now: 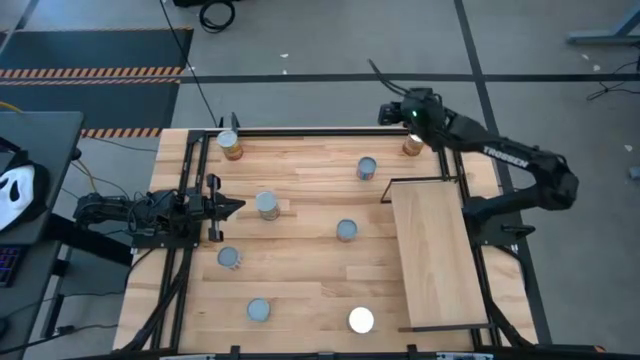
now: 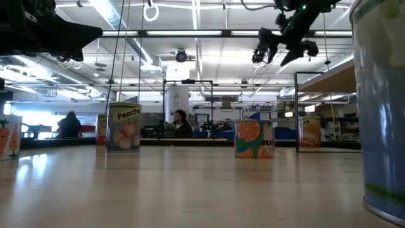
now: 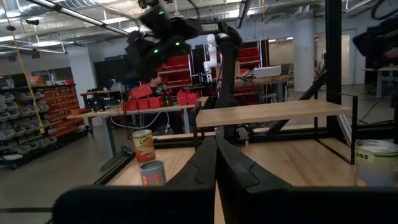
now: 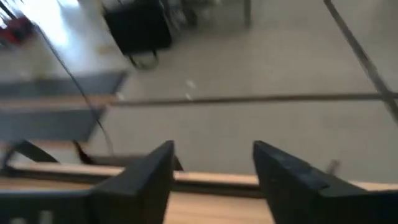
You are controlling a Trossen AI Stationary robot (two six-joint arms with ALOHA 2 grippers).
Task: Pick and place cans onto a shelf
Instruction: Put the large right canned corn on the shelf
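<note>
Position check, right claw (image 1: pixel 413 118): fingers spread apart, nothing between them, raised well above the counter (image 1: pixel 300 280) at its far right corner. Pointed outward past the counter's far edge, so mostly floor visible between the fingers in the right wrist view.

Nearest target: orange-sided can (image 1: pixel 412 146), standing upright just beside the claw, on the side toward the counter's middle, and lower. Long axis vertical, round metal top facing up. Not between the fingers and apparently not touching them.

Destination: shelf (image 1: pixel 435 250), a pale board starting just past that can and running away from the claw toward the counter's near edge. No cans on it yet.

Next nearest: silver-topped can (image 1: pixel 367 168), farther from the claw, toward the counter's middle.

Left claw (image 1: pixel 228 207): clenched, empty, waiting at the opposite side of the counter, well apart from the orange-sided can and from the shelf.

Likely requirement for the coming move: use the right arm, as the nearer one; draw the claw back over the can, tip the fingers downward, descend to straddle the can's sides, then close.
</note>
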